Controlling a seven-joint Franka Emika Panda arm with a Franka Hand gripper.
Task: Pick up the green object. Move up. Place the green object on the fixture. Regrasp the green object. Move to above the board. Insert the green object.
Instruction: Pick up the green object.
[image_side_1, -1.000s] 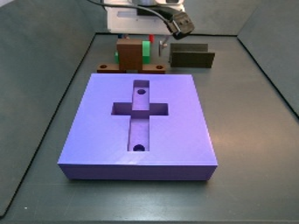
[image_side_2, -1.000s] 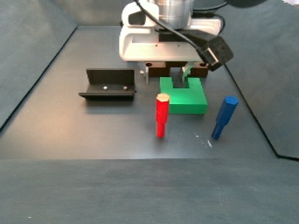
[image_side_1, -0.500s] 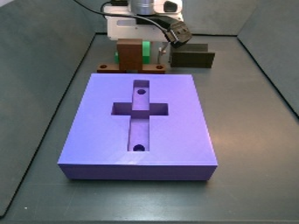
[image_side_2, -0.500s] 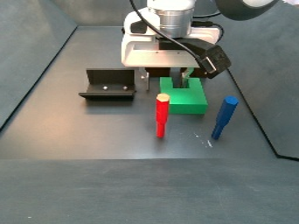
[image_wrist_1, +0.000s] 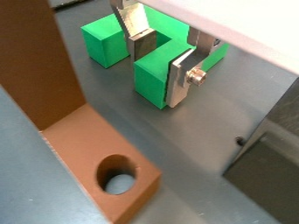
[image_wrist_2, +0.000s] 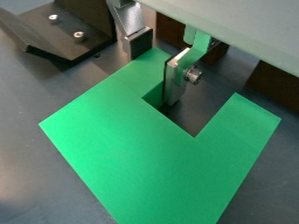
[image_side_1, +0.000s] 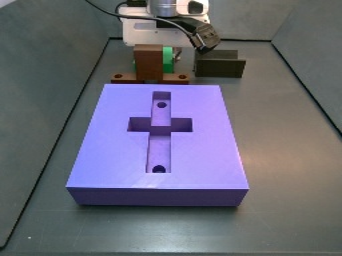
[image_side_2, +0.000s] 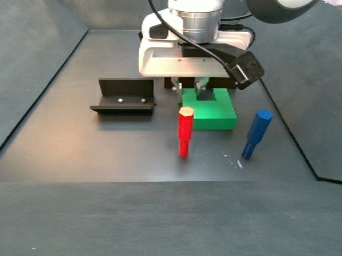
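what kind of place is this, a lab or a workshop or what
Most likely a robot test cell for insertion tasks, possibly simulated: grey floor and walls, no clutter. The tool is low over the green object, one arm between its fingers. Around it lie a purple board, a dark fixture and two pegs.

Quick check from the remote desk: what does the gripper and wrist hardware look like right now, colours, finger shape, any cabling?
The gripper, down at the green object, has flat silver plate fingers with dark pads and a small round screw on each. In a side view its body is white and boxy under a grey cylindrical wrist, with black cables looping around it.
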